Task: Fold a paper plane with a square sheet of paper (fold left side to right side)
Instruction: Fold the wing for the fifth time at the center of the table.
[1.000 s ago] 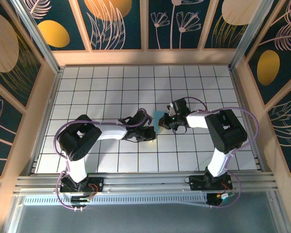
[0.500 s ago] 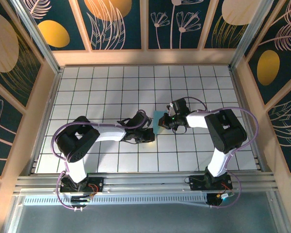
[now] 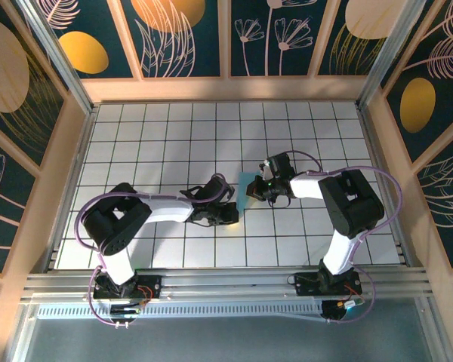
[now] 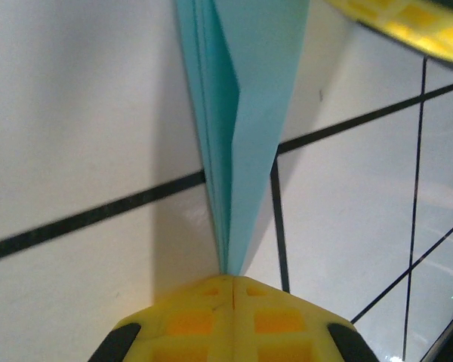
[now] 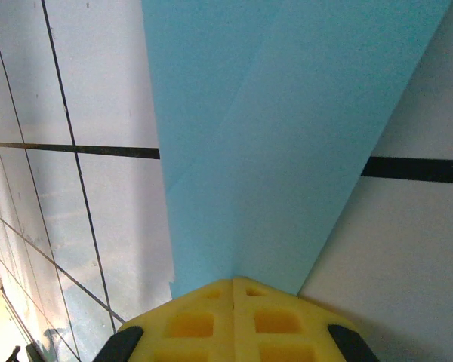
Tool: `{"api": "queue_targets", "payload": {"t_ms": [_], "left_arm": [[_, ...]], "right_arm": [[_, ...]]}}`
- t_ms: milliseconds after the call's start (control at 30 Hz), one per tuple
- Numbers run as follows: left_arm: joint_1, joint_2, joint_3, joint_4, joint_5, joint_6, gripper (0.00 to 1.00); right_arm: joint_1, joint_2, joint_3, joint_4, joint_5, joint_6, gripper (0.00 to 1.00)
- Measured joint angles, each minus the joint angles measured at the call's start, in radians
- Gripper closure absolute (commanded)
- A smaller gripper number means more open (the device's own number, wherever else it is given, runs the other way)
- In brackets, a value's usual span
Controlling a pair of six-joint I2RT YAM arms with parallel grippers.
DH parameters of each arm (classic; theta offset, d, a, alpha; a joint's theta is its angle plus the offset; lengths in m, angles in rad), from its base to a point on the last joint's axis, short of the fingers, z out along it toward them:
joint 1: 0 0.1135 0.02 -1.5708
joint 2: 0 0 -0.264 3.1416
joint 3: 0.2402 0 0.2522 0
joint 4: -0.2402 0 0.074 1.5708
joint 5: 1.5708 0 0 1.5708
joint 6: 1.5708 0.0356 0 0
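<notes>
My left fingers (image 4: 185, 320) pinch the folded paper's (image 4: 249, 113) narrow end right between their tips; my right fingers (image 5: 189, 324) clamp a wider part of it the same way.

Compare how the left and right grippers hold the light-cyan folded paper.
1. The left yellow-fingered gripper pinches the light-cyan folded paper where it narrows to a point, its layers seen nearly edge-on. The right yellow-fingered gripper clamps a broad flat face.
2. In the top view, the left gripper lies below and to the left of the right gripper.
Shared: both are shut on the same paper.
</notes>
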Motion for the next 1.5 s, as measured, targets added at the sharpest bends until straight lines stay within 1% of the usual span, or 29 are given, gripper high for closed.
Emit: {"api": "queue_targets", "payload": {"t_ms": [167,300,400,500,600,733,967,1100,1333,1500], "left_arm": [[-0.01,-0.05,-0.046,-0.024,0.026,-0.002,1.0],[-0.01,-0.098,-0.05,-0.047,0.039,-0.001,1.0],[0.016,-0.134,-0.046,-0.045,0.058,-0.001,1.0],[0.053,-0.137,-0.024,-0.037,0.078,-0.001,1.0],[0.078,-0.106,0.031,-0.033,0.098,0.002,1.0],[0.08,-0.01,0.112,-0.007,0.116,0.016,1.0],[0.08,0.109,0.148,-0.005,0.106,0.026,1.0],[0.08,0.122,0.147,-0.004,0.093,0.026,1.0],[0.08,0.117,0.104,0.064,0.084,0.016,1.0],[0.077,0.11,0.09,0.078,0.075,0.01,1.0]], "right_arm": [[0.001,0.0,0.0,0.0,0.0,0.0,1.0],[0.002,0.0,0.0,0.0,0.001,0.0,1.0],[0.003,0.0,0.0,0.0,0.002,0.0,1.0],[0.003,0.0,0.0,0.002,0.004,0.0,1.0],[0.003,0.0,0.0,0.002,0.004,0.0,1.0],[0.004,0.002,0.001,0.003,0.003,0.0,1.0],[0.005,0.002,0.002,0.005,0.004,0.0,1.0],[0.005,0.002,0.002,0.005,0.004,0.0,1.0],[0.012,-0.009,0.005,-0.003,0.019,0.002,1.0],[0.018,-0.05,0.002,-0.034,0.044,0.012,1.0]]}}
